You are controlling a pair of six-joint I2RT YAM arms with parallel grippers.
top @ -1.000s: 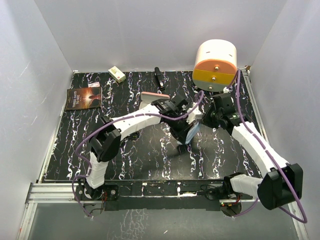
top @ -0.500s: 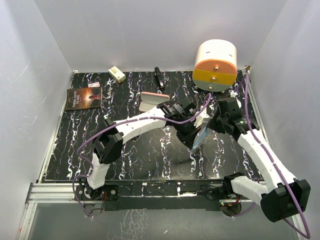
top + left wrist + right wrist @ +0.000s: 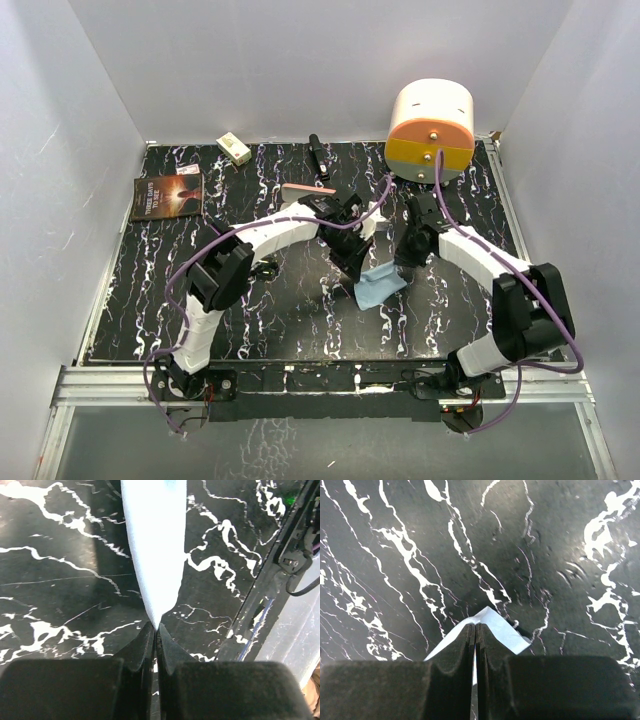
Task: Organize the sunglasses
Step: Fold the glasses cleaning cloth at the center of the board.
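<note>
Jaws of left gripper (image 3: 156, 626) and right gripper (image 3: 475, 626) each pinching corner of blue cloth (image 3: 380, 288), middle of surface (image 3: 250, 325). Cannot find sunglasses against dark veining. Probably light, thin, fragile: take by frame bridge, not lenses.

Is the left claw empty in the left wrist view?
No, the left claw is shut on a corner of the light blue square cloth, which stretches away from its tips.

i see a soft, matt light blue cloth (image 3: 380, 288) on a table (image 3: 270, 320) whose black marble-look top is smooth and faintly shiny; the left gripper (image 3: 156, 629) looks like matt black plastic.
</note>
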